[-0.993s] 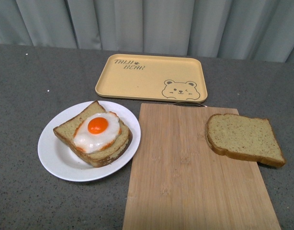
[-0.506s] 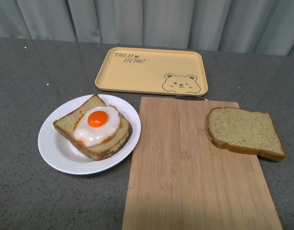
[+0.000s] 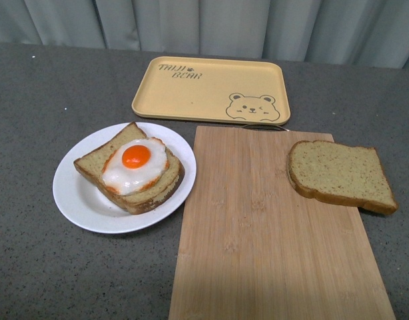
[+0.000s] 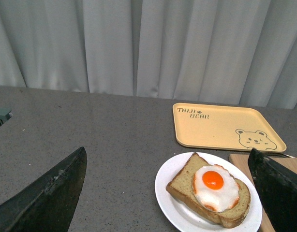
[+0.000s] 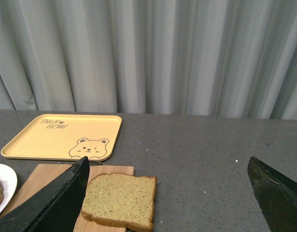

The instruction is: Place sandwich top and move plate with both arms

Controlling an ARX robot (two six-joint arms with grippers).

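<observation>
Sandwich top (image 3: 341, 176): lies flat on the right far part of the cutting board (image 3: 271, 253), its right side overhanging the board's edge; plain face up.
Plate (image 3: 78, 207): on the table left of the board, touching its edge; carries the egg slice (image 3: 129, 176).
Tray (image 3: 211, 99): beyond both, bare.
Right gripper (image 5: 165, 203): jaws spread wide, holding nothing, above and short of the top slice.
Left gripper (image 4: 168, 193): jaws likewise wide apart, holding nothing, facing the plate.
Step in hand: right arm picks up the top.
Advice: descend over the overhanging side, pinch lightly across the crust, lift level.
</observation>
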